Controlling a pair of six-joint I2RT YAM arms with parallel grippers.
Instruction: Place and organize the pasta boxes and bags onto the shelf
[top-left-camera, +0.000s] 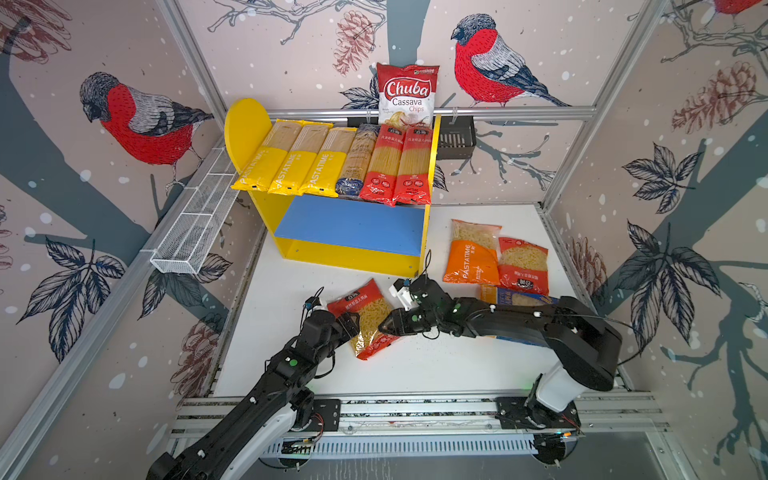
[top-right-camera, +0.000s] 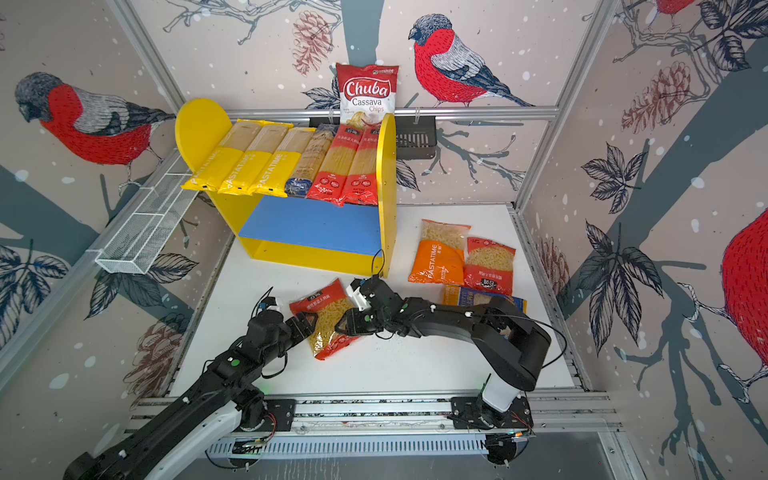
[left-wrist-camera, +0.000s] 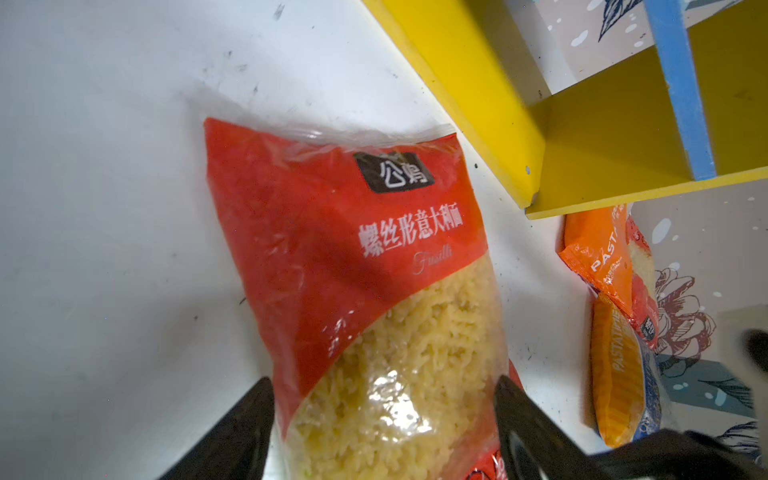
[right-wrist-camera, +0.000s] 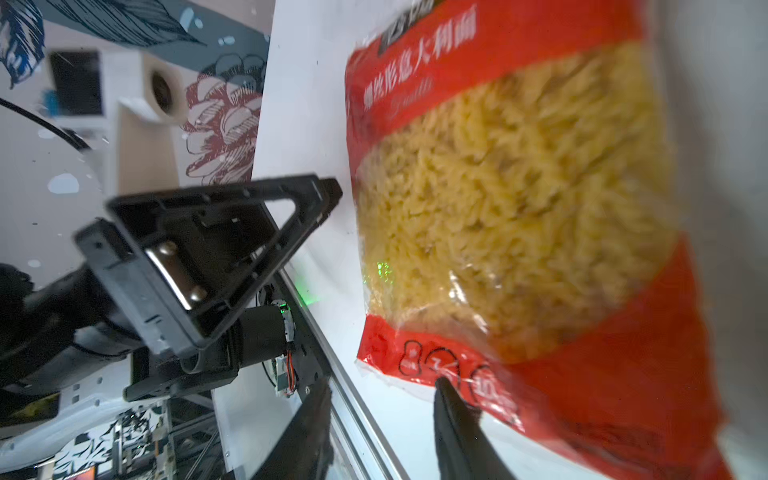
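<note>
The red fusilli bag (top-left-camera: 365, 320) is laid flat on the white table (top-left-camera: 415, 368), between the left gripper (left-wrist-camera: 383, 380) and the right gripper (right-wrist-camera: 382, 384). The left is spread wide beside it. The right is parted, with one finger (right-wrist-camera: 446, 399) above the bag's bottom edge.

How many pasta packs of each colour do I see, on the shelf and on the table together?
Yellow spaghetti packs: 3
Red spaghetti packs: 2
Blue-labelled spaghetti pack: 1
Red short-pasta bags: 2
Orange bag: 1
Blue-orange bag: 1
Total: 10
</note>
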